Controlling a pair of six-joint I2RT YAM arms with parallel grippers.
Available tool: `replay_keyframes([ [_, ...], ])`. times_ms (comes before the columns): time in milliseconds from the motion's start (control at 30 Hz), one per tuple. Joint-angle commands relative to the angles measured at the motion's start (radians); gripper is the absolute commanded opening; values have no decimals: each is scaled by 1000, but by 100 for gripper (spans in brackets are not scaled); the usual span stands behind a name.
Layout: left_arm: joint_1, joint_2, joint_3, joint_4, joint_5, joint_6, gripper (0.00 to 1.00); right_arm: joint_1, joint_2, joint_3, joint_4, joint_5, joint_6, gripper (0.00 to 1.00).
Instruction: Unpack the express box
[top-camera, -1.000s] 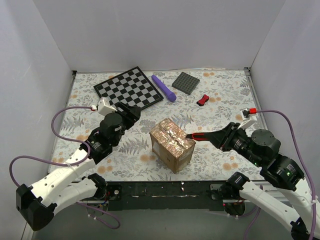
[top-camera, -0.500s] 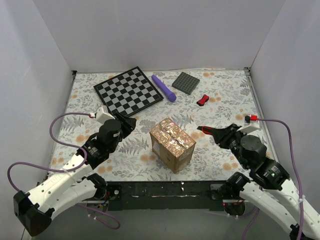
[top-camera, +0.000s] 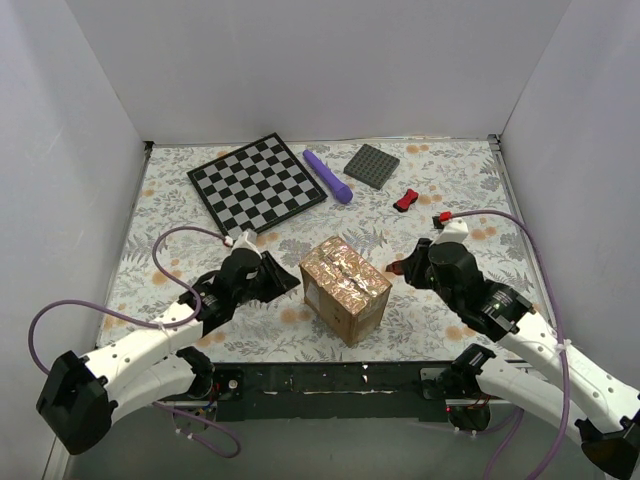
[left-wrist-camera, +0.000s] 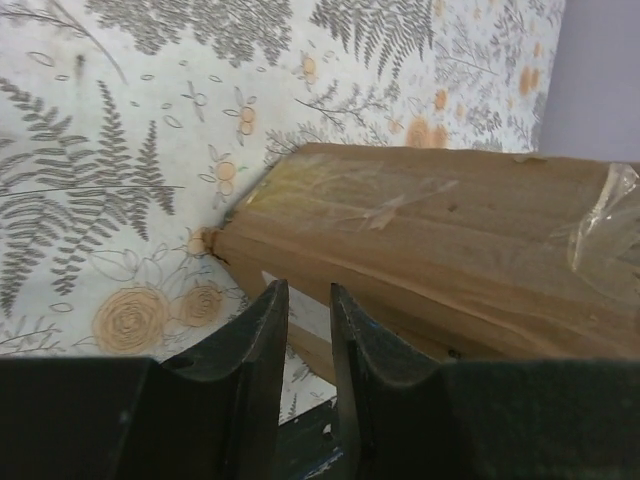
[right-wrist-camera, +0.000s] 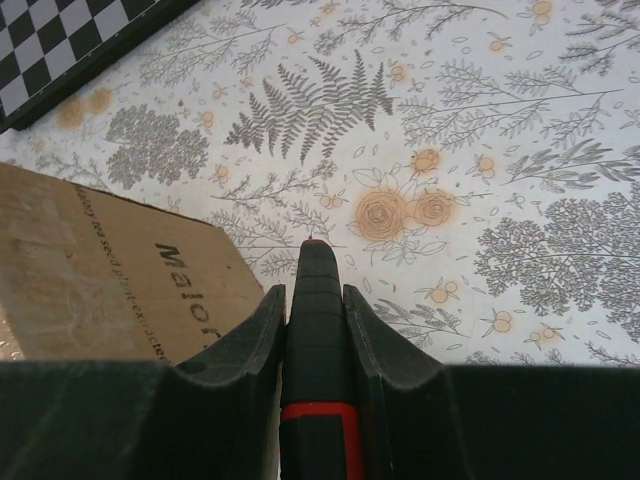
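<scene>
While beside left pincer (top-camera: 287, 283), express box (top-camera: 345, 290) near tool (right-wrist-camera: 318, 330) in right pincer (top-camera: 398, 268).

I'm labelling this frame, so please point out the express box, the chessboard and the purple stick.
express box (top-camera: 345, 272), top view, taped top face.
chessboard (top-camera: 257, 182), top view, board centre.
purple stick (top-camera: 328, 176), top view, mid-shaft.

The floral table (top-camera: 462, 176) bears the express box (top-camera: 345, 288), chessboard (top-camera: 257, 182), purple cylinder (top-camera: 328, 175), grey plate (top-camera: 371, 165) and red clip (top-camera: 405, 200).

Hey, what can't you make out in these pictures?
Right wrist: box print partly behind the right claw; smaller line blurred.
Right wrist: rear of the tool hidden in that claw.
Left wrist: box's far end cut off by right edge; its lower side behind the left claw.
</scene>
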Motion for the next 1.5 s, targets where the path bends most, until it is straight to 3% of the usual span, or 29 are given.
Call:
replay_keyframes([
  [0, -2, 47, 32, 117, 154, 59, 23, 33, 15, -3, 91, -71, -12, 1],
  [167, -2, 130, 60, 172, 183, 77, 24, 114, 52, -24, 120, -69, -5, 1],
  [400, -1, 210, 132, 175, 122, 110, 29, 238, 115, -15, 167, -12, 27, 1],
  [533, 11, 226, 178, 151, 31, 148, 33, 264, 161, 5, 197, 3, 26, 1],
  [767, 71, 236, 215, 134, -4, 202, 42, 270, 186, 11, 232, 28, -17, 1],
  [900, 120, 226, 229, 93, -61, 205, 50, 270, 166, 77, 131, 148, -43, 1],
  [967, 155, 178, 239, 65, -107, 194, 57, 269, 117, 141, 100, 230, -96, 1],
  [1100, 185, 101, 261, 74, -191, 202, 75, 270, 68, 248, 89, 233, -242, 1],
  [1167, 185, 104, 302, 67, -178, 229, 80, 270, 98, 316, 45, 213, -281, 1],
  [1300, 185, 141, 347, 10, -75, 234, 81, 270, 160, 354, -84, 244, -295, 1],
  [1467, 185, 126, 277, -10, 110, 222, 73, 270, 203, 309, -196, 232, -229, 1],
])
